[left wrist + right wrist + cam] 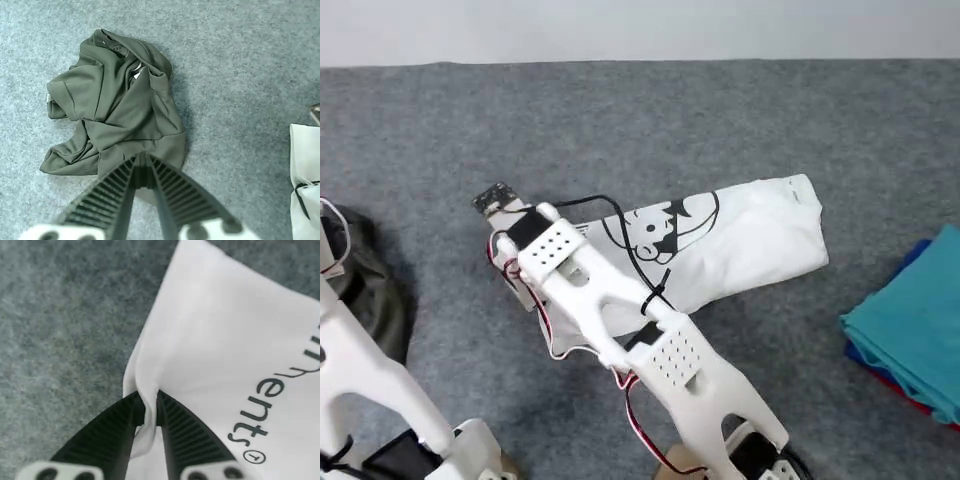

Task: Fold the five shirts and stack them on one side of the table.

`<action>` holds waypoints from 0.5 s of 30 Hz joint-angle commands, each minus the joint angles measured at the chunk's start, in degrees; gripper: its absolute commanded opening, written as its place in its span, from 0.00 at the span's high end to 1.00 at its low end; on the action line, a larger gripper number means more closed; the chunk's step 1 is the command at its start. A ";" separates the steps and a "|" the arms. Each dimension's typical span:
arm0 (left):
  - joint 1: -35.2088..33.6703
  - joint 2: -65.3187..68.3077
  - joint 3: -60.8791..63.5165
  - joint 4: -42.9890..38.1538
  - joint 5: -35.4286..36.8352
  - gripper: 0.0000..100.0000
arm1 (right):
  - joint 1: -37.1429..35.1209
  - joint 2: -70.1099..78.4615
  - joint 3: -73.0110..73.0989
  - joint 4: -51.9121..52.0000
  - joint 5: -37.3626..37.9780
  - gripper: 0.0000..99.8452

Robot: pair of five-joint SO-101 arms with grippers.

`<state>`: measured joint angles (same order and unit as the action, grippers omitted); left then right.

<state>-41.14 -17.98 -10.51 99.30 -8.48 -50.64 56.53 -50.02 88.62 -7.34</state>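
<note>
Three stacked shirts (920, 320) far right, apparently done | right end effector (150, 405) pinches white shirt (225, 355) edge | left end effector (142, 162) closed, empty | olive shirt (120, 105) crumpled, unfolded

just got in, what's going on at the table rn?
Shirt folding, mid-run. The right claw is shut on an edge of the partly folded white shirt at mid-table. The left claw is shut at the edge of a crumpled olive shirt, not visibly gripping it. A folded stack, teal on top, sits at the right edge of the high view.
</note>
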 commanded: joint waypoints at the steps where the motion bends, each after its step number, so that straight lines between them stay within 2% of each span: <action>1: -0.26 -1.85 -0.31 1.14 -0.62 1.00 | 0.04 0.13 -8.62 4.97 0.79 0.99; 6: -0.26 -1.85 -0.31 1.14 -0.62 1.00 | 1.19 0.22 -20.75 14.55 0.79 0.99; 10: -0.26 -1.85 -0.57 1.14 -0.62 1.00 | 5.05 -3.21 -20.22 14.37 3.08 0.99; 15: -0.26 -1.85 -0.57 1.05 -0.62 1.00 | 10.07 -9.27 -11.96 14.37 6.15 0.99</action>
<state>-41.14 -17.98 -10.51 99.30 -8.48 -43.78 54.86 -64.53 100.40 -2.51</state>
